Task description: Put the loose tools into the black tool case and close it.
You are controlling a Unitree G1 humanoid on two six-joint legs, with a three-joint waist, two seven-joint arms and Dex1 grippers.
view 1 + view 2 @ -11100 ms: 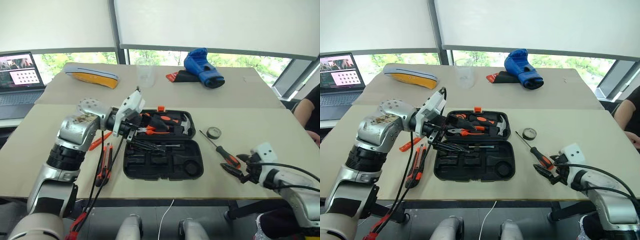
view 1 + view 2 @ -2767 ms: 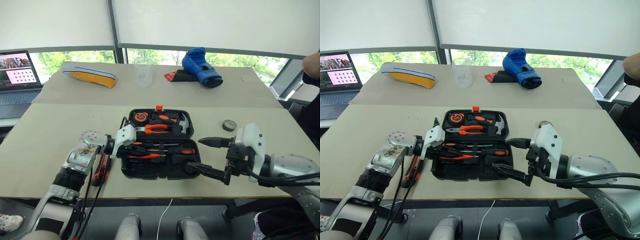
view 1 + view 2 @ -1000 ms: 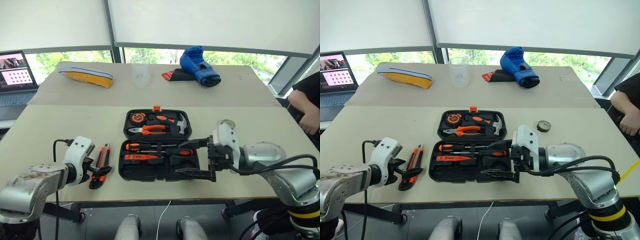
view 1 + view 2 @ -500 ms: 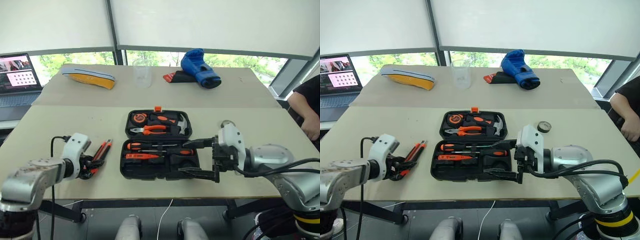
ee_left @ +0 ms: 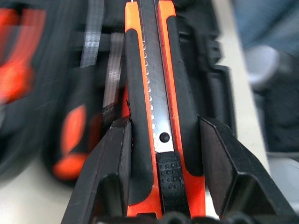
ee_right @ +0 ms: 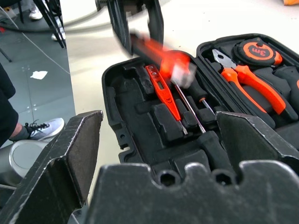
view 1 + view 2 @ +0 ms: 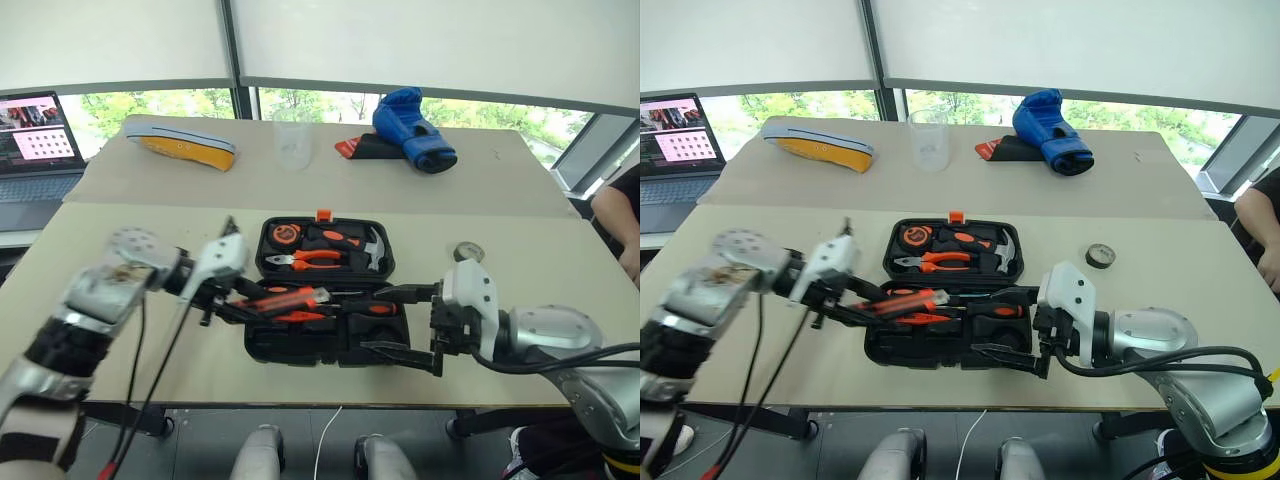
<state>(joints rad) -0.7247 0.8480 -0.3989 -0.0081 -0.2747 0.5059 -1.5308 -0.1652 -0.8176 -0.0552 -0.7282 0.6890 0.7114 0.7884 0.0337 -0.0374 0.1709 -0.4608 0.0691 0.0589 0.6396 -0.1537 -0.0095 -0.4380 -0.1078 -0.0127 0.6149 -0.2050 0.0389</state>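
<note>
**Utility knife held over the open case**

Nearest the robot, at the front edge of the beige table, the right gripper hovers at the front right corner of the black moulded-plastic tool case. Its two black fingers stand wide apart, one over the case and one along its front edge, with nothing between them.

Left of centre, the left gripper reaches in over the case's near half from its left side. Its fingers are clamped on the sides of the orange-and-black utility knife; the left wrist view shows the knife lying lengthwise between both fingers, slider button near the grip. The knife hangs above the recesses, not seated.

Inside the near half, the slim all-orange tester screwdriver lies in a recess, with two orange-and-black-handled screwdrivers beside it. The far half holds orange-handled pliers, a hammer and an orange-and-black tape measure. The case lies fully open, orange latch at its far edge.

Right of the case, well apart from it, the small black tape roll rests on the table.

Farther back stand a clear plastic cup, a blue boxing glove, a yellow-and-grey curved object and an open laptop.
</note>
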